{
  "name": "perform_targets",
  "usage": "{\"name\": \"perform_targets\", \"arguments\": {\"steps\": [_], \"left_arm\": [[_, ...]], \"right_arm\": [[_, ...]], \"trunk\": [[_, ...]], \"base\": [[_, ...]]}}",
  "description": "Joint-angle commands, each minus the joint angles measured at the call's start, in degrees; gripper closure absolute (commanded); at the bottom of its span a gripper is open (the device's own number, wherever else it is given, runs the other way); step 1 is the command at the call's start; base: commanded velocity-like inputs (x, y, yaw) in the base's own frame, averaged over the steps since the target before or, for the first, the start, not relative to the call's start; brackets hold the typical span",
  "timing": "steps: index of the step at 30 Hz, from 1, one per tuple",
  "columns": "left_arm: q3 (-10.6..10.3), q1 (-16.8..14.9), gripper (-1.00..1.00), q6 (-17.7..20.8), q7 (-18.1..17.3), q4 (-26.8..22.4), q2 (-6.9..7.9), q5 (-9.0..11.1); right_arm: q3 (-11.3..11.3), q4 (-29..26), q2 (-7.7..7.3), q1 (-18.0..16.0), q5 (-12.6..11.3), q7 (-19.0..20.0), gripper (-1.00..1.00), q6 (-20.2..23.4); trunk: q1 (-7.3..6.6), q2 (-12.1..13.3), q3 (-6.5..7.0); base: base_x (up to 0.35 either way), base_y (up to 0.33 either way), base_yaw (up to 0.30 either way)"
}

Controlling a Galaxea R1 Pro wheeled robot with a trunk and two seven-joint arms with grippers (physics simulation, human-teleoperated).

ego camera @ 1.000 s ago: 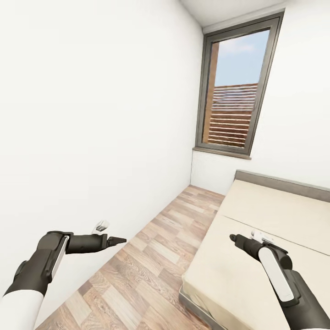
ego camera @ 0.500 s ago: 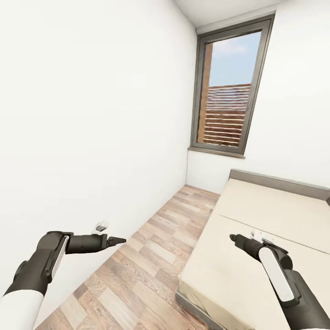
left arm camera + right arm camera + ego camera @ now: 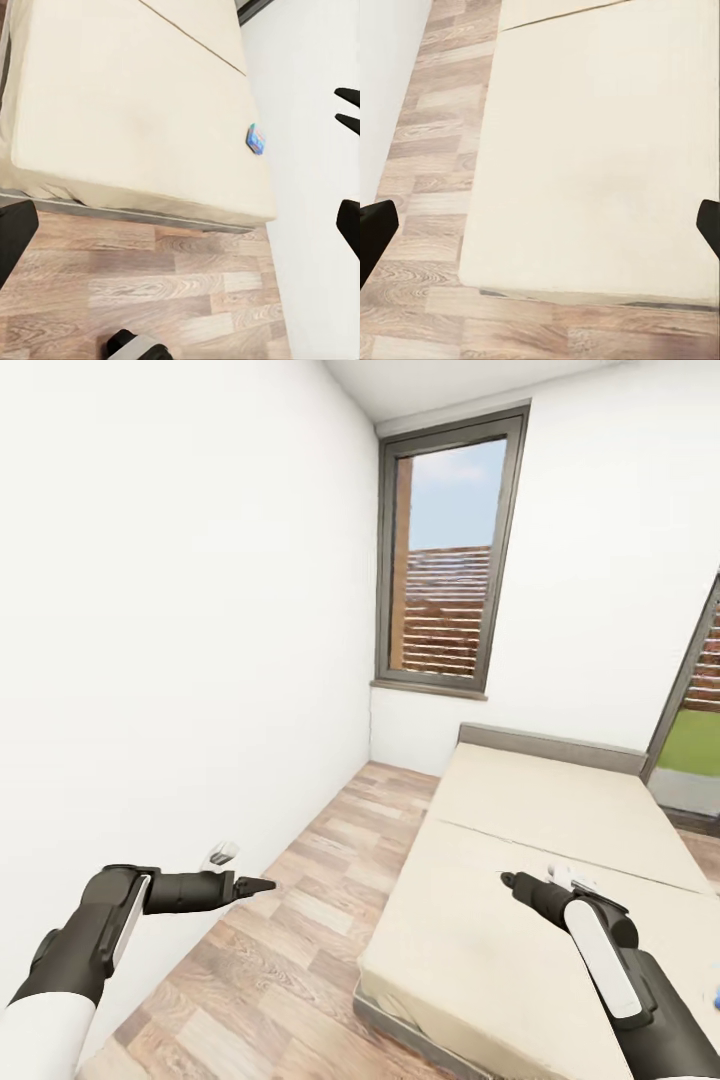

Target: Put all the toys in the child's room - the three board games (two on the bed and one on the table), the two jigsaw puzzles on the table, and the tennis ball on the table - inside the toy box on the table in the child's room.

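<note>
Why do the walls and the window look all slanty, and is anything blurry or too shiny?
Head view: the window and the wall corners lean outward because the lens stretches the picture's edges; the light is soft and even, without glare. Left wrist view: the small blue game box on the bed looks slightly fuzzy. Right wrist view: the mattress is pale and nearly washed out, with hardly any shadow.

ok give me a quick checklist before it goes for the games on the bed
1. Bed in view: ok, beige mattress ahead on the right.
2. A board game located: ok, small blue board game lies near the mattress edge in the left wrist view.
3. Second board game located: cannot tell, none visible on the mattress shown.
4. Left gripper free: ok, holds nothing, jaws open in its wrist view.
5. Right gripper free: ok, holds nothing, jaws open, above the mattress.
6. Path along the wooden floor: ok as far as shown.
</note>
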Motion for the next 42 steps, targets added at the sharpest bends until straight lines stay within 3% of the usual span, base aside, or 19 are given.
{"name": "perform_targets", "arguments": {"steps": [1,42], "left_arm": [[0.1,0.0,-1.00,0.5,-0.5,-0.1,-0.01,-0.6],[-0.1,0.0,-1.00,0.5,-0.1,-0.1,-0.52,-0.7]], "right_arm": [[0.0,0.0,-0.01,0.0,-0.6,-0.5,-1.00,0.1],[-0.1,0.9,-0.10,0.0,-0.6,-0.5,-1.00,0.1]], "trunk": [[0.02,0.0,-0.03],[0.02,0.0,-0.03]], "base": [[0.000,0.000,-0.285],[0.000,-0.006,-0.285]]}}
